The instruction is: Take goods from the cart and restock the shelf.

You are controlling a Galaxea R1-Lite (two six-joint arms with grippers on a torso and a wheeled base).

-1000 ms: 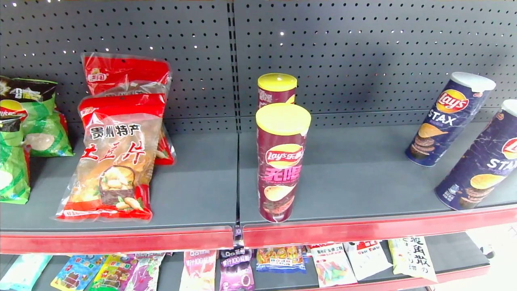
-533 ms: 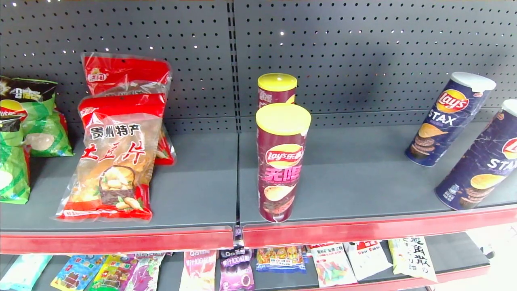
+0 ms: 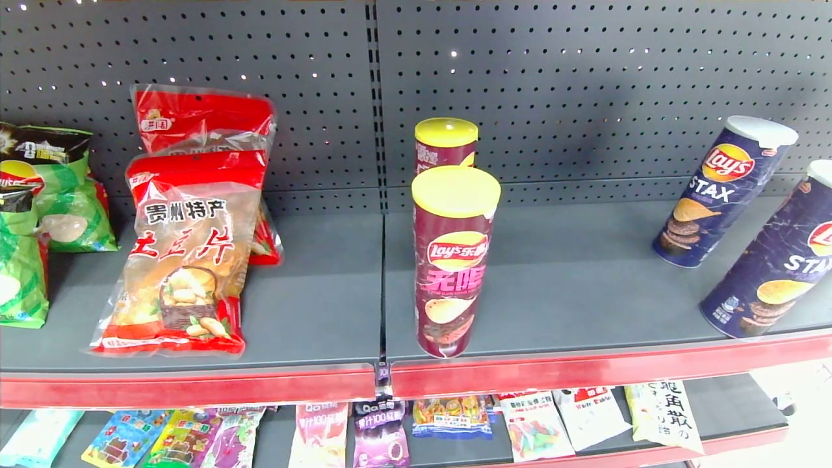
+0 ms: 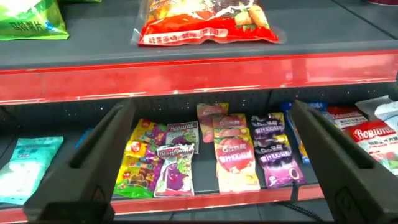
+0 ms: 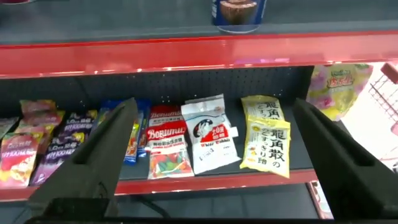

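The grey shelf [image 3: 312, 312] with a red front lip carries two red potato-chip bags [image 3: 185, 253], green chip bags [image 3: 39, 208] at the far left, two maroon yellow-lidded chip cans [image 3: 453, 260] in the middle and two dark blue cans [image 3: 721, 192] leaning at the right. My left gripper [image 4: 211, 162] is open below the shelf lip, facing the lower shelf's candy packets [image 4: 233, 155], with nothing between its fingers. My right gripper [image 5: 214, 162] is also open and holds nothing, facing white and yellow snack packets [image 5: 208, 134] on the lower shelf.
A perforated grey back panel [image 3: 572, 91] stands behind the shelf. Bare shelf surface lies between the maroon cans and the blue cans [image 3: 572, 273]. A pink-and-yellow packet [image 5: 339, 87] hangs at the shelf's right end, beside a red cart frame [image 5: 388, 96].
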